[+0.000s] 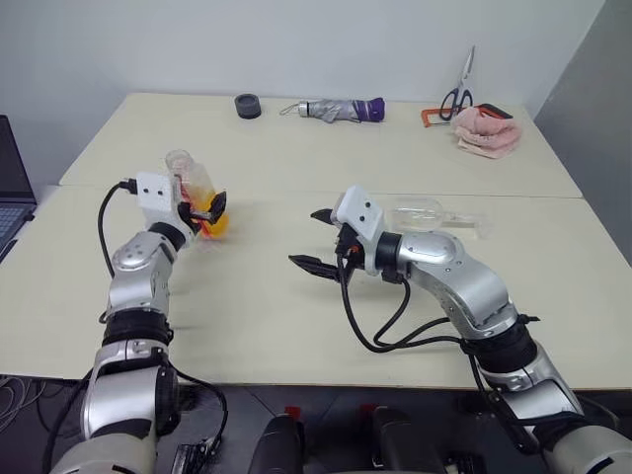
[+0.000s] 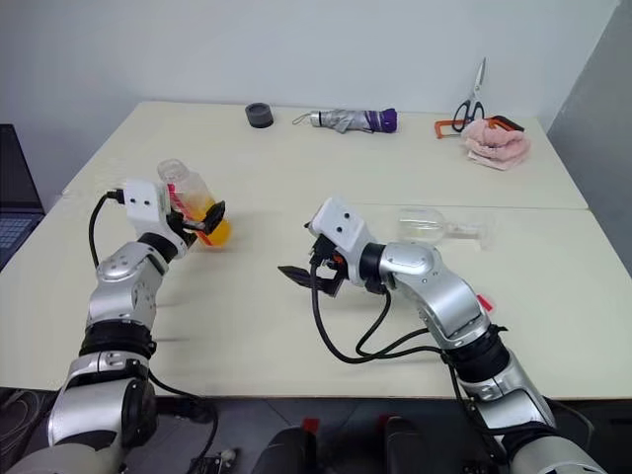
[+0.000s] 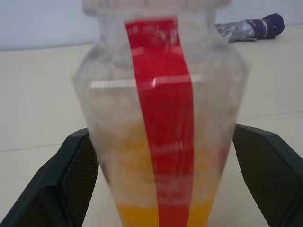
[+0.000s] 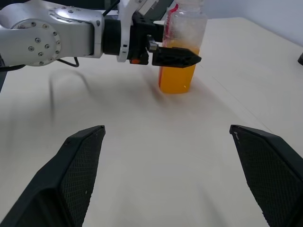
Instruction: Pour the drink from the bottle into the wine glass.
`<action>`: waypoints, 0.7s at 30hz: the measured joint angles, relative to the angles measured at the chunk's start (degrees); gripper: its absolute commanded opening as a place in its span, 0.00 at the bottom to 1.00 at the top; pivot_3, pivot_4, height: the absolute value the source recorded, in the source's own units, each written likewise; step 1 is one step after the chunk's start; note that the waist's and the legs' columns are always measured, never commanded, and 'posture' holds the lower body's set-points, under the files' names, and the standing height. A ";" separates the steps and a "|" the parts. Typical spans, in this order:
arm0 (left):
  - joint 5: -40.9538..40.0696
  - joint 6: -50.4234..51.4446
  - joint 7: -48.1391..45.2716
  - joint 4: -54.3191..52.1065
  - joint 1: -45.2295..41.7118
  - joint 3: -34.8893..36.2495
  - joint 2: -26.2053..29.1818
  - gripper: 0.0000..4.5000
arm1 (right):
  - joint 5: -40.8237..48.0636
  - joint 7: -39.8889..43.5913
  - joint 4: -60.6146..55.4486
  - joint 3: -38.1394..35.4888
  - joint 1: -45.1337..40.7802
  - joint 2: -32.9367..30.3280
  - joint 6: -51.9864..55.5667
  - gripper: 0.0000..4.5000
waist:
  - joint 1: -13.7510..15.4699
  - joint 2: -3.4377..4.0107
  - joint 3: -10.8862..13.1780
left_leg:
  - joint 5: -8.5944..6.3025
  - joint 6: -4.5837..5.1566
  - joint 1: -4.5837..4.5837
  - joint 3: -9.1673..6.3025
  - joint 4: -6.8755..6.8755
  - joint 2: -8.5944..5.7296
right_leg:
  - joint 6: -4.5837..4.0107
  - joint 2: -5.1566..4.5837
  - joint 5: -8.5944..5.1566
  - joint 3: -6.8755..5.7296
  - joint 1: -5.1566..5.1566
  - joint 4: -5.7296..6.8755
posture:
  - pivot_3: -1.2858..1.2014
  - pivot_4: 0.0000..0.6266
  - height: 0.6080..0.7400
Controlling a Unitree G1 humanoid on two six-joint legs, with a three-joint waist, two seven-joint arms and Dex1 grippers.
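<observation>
The bottle point(image 1: 188, 178) stands upright on the table at the left, clear with a red strip down its side point(image 3: 161, 94). The orange drink point(image 4: 177, 75) fills its lower part. My left gripper point(image 1: 204, 209) is open, one black finger point(image 3: 66, 179) on each side of the bottle, and a small gap shows on both sides. The wine glass point(image 2: 425, 225) lies on its side on the table behind my right forearm, its foot pointing right. My right gripper point(image 1: 308, 239) hangs open and empty over the middle of the table, pointing left towards the bottle.
Along the far edge lie a black round roll point(image 1: 248, 106), a folded grey-purple umbrella point(image 1: 341, 109), scissors point(image 1: 459, 94), an orange-handled tool point(image 1: 430, 117) and a pink cloth point(image 1: 486, 133). A laptop point(image 1: 10, 188) sits off the left side.
</observation>
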 measured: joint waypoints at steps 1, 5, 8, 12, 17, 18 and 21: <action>-0.06 -0.11 0.43 -1.37 1.50 0.06 -0.34 1.00 | -0.19 -0.26 -0.50 -0.02 0.51 -0.14 -0.02 1.00 | 0.01 0.00 0.00 | 0.00 0.00 0.00 -0.02 0.00 -0.01 | 0.00 -0.04 0.00 -0.06 0.00 0.00 | 0.52 0.24 1.00; -0.12 -0.15 2.10 -5.98 5.73 0.39 -0.94 1.00 | -1.74 -1.06 -1.65 -0.03 2.98 -1.10 -0.48 1.00 | 0.02 0.00 0.00 | 0.00 0.00 -0.02 -0.03 0.00 -0.04 | -0.01 -0.11 0.00 -0.13 0.00 0.00 | 0.52 0.24 1.00; -0.22 0.00 3.66 -10.30 8.95 1.20 -1.37 1.00 | -2.46 -1.57 -3.68 -0.42 5.52 -2.38 -1.55 1.00 | 0.03 0.00 0.00 | 0.00 0.00 -0.02 -0.05 -0.01 -0.03 | -0.01 -0.11 0.00 -0.16 0.01 -0.02 | 0.52 0.24 1.00; -0.54 1.14 2.82 -18.33 15.71 1.04 -1.48 1.00 | -3.48 -2.17 -7.75 -2.32 10.15 -5.24 -3.17 1.00 | 0.04 0.00 0.00 | 0.00 0.00 0.00 -0.04 -0.05 -0.02 | -0.01 -0.15 -0.01 -0.15 0.06 -0.10 | 0.52 0.24 1.00; -2.49 4.92 -1.94 -29.73 24.92 0.48 0.12 1.00 | -3.91 -3.99 -13.93 -8.03 17.36 -8.84 -2.87 1.00 | 0.06 -0.01 0.00 | 0.00 -0.01 -0.01 -0.08 -0.08 0.00 | -0.04 -0.14 -0.03 -0.20 0.09 -0.16 | 0.52 0.24 1.00; -2.58 5.17 -3.71 -32.61 26.69 -0.33 1.41 1.00 | -4.00 -4.44 -15.61 -9.22 19.18 -10.15 -2.71 1.00 | 0.06 0.00 0.00 | 0.00 -0.01 0.00 -0.07 -0.10 -0.01 | -0.05 -0.15 -0.04 -0.19 0.11 -0.17 | 0.52 0.24 1.00; -4.34 8.07 -8.84 -40.99 29.25 -2.87 3.17 1.00 | -7.31 -6.43 -18.04 -11.96 23.23 -14.29 -3.34 1.00 | 0.34 0.00 0.00 | 0.00 -0.01 0.03 -0.06 -0.09 -0.04 | -0.04 -0.16 -0.05 -0.20 0.17 -0.20 | 0.52 0.24 1.00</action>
